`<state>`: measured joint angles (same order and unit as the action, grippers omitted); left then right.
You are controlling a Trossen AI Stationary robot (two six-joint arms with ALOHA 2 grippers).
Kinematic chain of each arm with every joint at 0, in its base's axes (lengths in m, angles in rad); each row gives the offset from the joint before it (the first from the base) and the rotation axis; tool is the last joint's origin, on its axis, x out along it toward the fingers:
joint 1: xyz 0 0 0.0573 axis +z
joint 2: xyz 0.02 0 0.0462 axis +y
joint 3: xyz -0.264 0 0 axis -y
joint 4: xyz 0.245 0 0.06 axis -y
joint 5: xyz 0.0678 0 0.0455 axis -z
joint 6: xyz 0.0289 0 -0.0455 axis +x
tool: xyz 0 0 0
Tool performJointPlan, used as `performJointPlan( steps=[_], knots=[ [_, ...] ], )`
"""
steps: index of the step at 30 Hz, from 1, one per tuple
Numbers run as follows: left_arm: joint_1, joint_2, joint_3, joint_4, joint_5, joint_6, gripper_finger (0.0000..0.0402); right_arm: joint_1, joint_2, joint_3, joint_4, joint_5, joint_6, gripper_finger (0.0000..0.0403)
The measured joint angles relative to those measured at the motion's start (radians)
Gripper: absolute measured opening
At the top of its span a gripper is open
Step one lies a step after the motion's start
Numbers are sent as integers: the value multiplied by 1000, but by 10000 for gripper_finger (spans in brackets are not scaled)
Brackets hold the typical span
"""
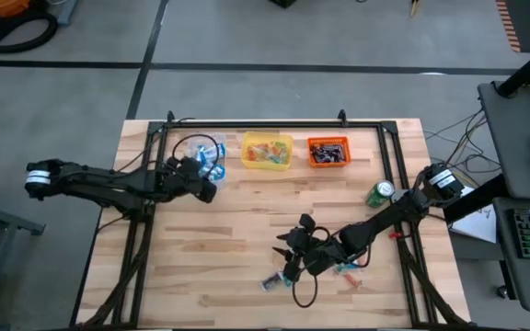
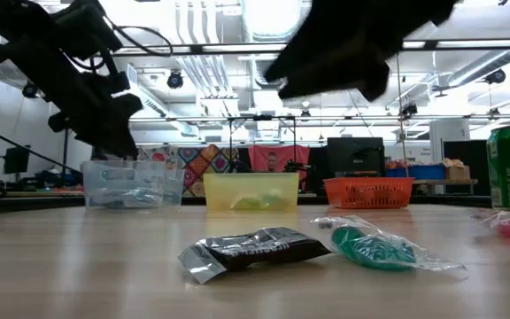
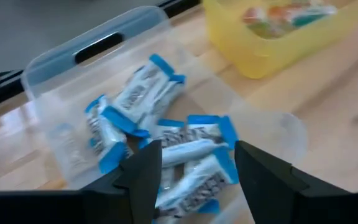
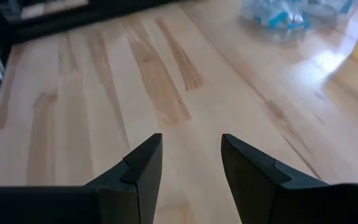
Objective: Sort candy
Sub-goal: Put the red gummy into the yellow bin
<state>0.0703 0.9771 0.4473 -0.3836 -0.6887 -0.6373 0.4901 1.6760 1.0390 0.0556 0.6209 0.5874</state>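
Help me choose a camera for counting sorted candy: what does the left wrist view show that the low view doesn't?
Only the left wrist view looks down into the clear tub, showing each blue-and-white candy between the open left gripper fingers. Only the low view shows unsorted pieces on the table: a dark brown candy and a green candy, plus the orange tub. Both show the clear tub and the yellow tub.

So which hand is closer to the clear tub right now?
Left. The left hand hovers open over the clear tub; the right hand is far off, above the loose candy.

two dark arms, white wrist bands, black wedge-shaped pincer fingers (image 4: 135,180)
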Motion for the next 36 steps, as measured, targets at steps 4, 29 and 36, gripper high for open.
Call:
performJointPlan(
  steps=[4,29,36],
  knots=[
    [-78,-2,39,0,1,1,191,-37,-4,67,1,7,-80,155],
    [-898,189,93,415,-447,135,192,-47,-6,343,-870,-581,544,155],
    [-889,268,164,453,-479,264,192,32,-6,331,-1214,-625,822,155]
  ],
)
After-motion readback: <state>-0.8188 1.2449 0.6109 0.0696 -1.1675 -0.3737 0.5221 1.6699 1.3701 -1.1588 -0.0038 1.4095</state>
